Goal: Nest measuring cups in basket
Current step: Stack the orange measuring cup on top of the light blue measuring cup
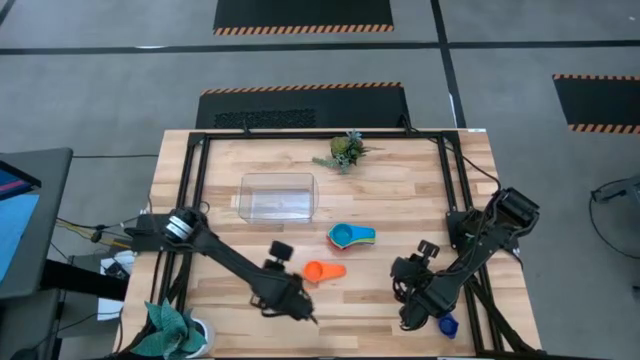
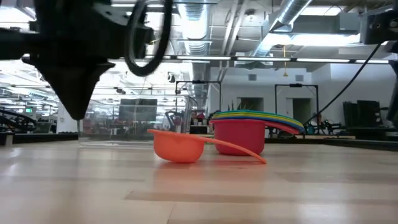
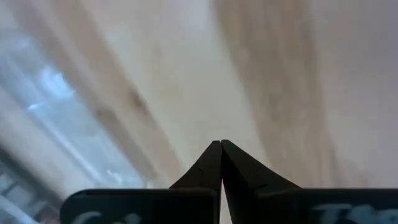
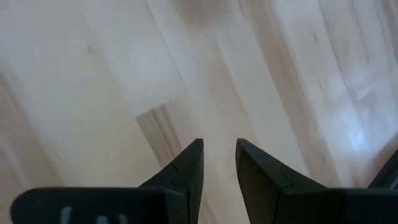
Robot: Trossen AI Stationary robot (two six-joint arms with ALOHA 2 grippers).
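Centre of the high view: the orange cup [image 1: 318, 270] is seen lying alone on the table [image 1: 400, 180], the stacked cups [image 1: 350, 236] just up-right of it, the clear basket [image 1: 278, 197] up-left and empty. A blue cup [image 1: 447, 325] is seen at lower right beside the right gripper [image 1: 408, 322]; the left gripper [image 1: 310, 316] is moving at bottom centre.

Low view: the orange cup [image 2: 181, 146] is shown tipped, handle trailing right, the stack [image 2: 244, 129] behind it. Thin plastic — judged light, stiff and slippery; the flat handle or the rim is judged the best hold.

Left wrist view: the left gripper [image 3: 221, 144] is clenched on nothing.

Right wrist view: the right gripper [image 4: 219, 144] is held part-released — nothing is gripped.
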